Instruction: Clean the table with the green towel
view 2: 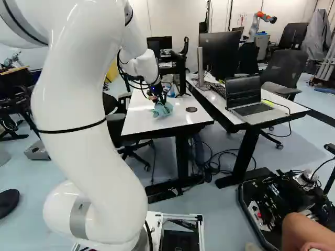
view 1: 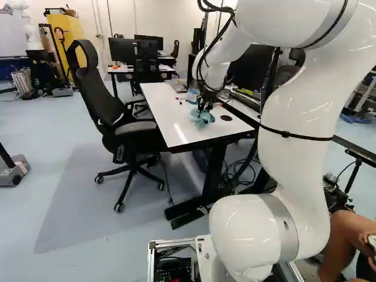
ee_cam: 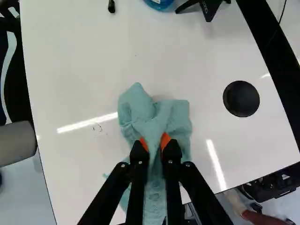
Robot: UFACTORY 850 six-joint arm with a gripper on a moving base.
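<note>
In the left base view my gripper [view 1: 205, 107] reaches down over the white table [view 1: 167, 126], low at its near half. The wrist view shows the gripper [ee_cam: 156, 143] shut on the green towel [ee_cam: 176, 117], cloth bunched between both orange pads. The towel lies crumpled against the tabletop, some of it spread ahead of the fingers and some trailing back beneath them. Small dark marks [ee_cam: 97, 127] show on the white surface beside the towel.
A round black disc [ee_cam: 241, 99] is set in the tabletop. Farther off on the table are a blue bottle [view 1: 192, 95], a black stand [ee_cam: 208, 8] and a marker [ee_cam: 111, 6]. An office chair [view 1: 111, 106] stands alongside; a second desk holds a laptop [view 2: 256, 111].
</note>
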